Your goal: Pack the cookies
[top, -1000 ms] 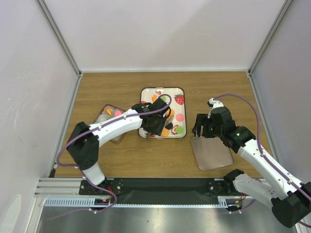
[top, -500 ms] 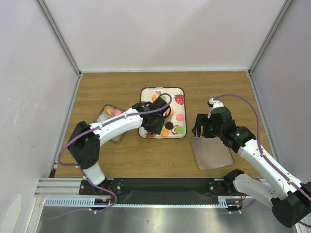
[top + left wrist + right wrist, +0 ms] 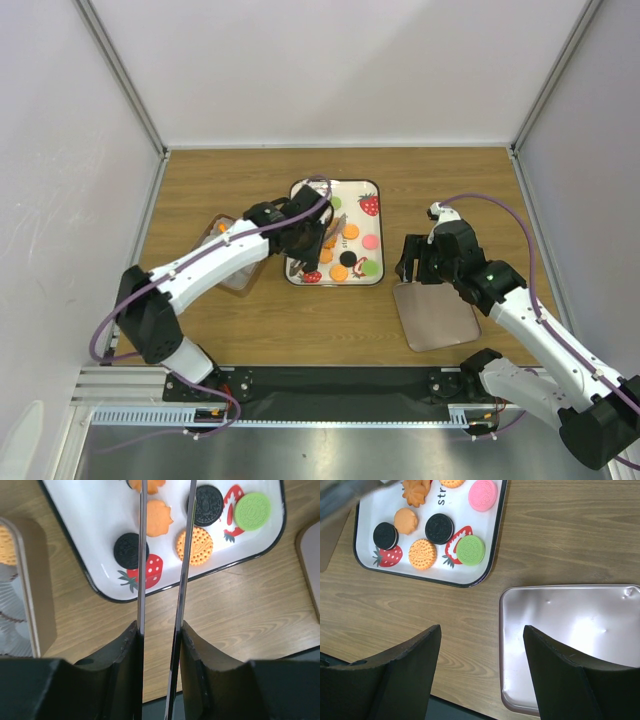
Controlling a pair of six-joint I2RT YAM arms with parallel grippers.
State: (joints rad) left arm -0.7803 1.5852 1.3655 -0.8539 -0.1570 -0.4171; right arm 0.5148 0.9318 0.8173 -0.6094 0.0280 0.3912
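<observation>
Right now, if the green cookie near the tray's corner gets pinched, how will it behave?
The green cookie looks thin, flat and stiff, so probably light and unlikely to roll. Lying flush on the glossy tray, it may slide rather than lift.

colourful round cookies (image 3: pixel 422 554), flat on tray (image 3: pixel 465 512)

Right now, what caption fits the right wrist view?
Open right hand above the table, framing a tray of cookies and a bare metal lid.
</observation>
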